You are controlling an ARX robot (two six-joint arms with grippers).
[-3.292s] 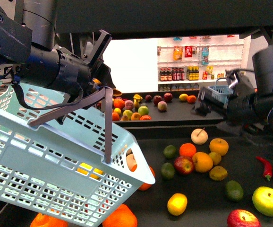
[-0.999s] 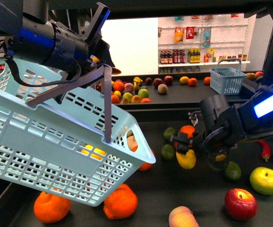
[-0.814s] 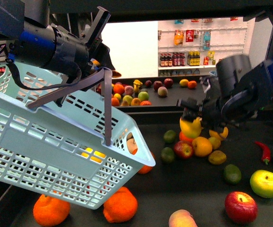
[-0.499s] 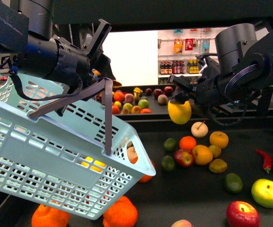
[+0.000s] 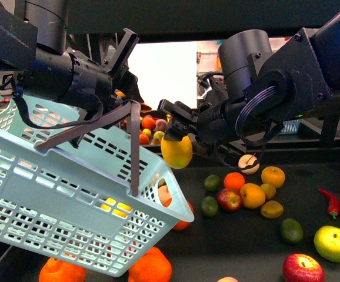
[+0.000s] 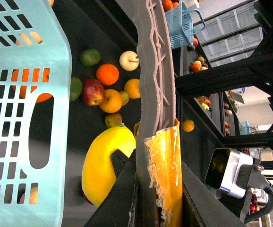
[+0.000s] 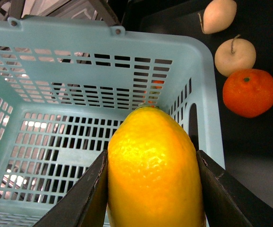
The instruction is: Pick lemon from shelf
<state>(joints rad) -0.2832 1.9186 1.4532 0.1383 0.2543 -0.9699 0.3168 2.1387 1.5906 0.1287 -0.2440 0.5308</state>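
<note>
Nearest the camera, along the lower edge of the front view, two oranges (image 5: 149,267) are seen on the black deck of the shelf (image 5: 246,241), partly covered by a pale blue basket (image 5: 70,200). A red apple (image 5: 303,270) and a green apple (image 5: 333,242) are set well apart from them, on the right of the same deck.

The basket is held off the deck, tilted, its rim sloping down toward the right arm; some fruit is glimpsed through its slots. Its grey handle (image 5: 135,147) is gripped by the left pincer (image 6: 148,189), which is clenched on it. In the left wrist view the strap is seen pinched between the two fingers, one of them wrapped in orange padding (image 6: 165,175).

Just beside the lower corner of the basket's rim, the lemon (image 5: 177,151) is held in the air, clear of the deck. It is grasped by the right pincer (image 7: 153,203), whose fingers (image 7: 91,198) are pressed against both its sides. In the right wrist view the basket's open mouth is seen behind the lemon.

Further back, a loose cluster of fruit is spread on the deck, among it a tangerine (image 5: 234,181), a pale round fruit (image 5: 248,164) and a lime (image 5: 212,183), with a red chili (image 5: 330,201) off to the right. Farthest away, a second deck of fruit (image 5: 152,126) is made out between the two arms.
</note>
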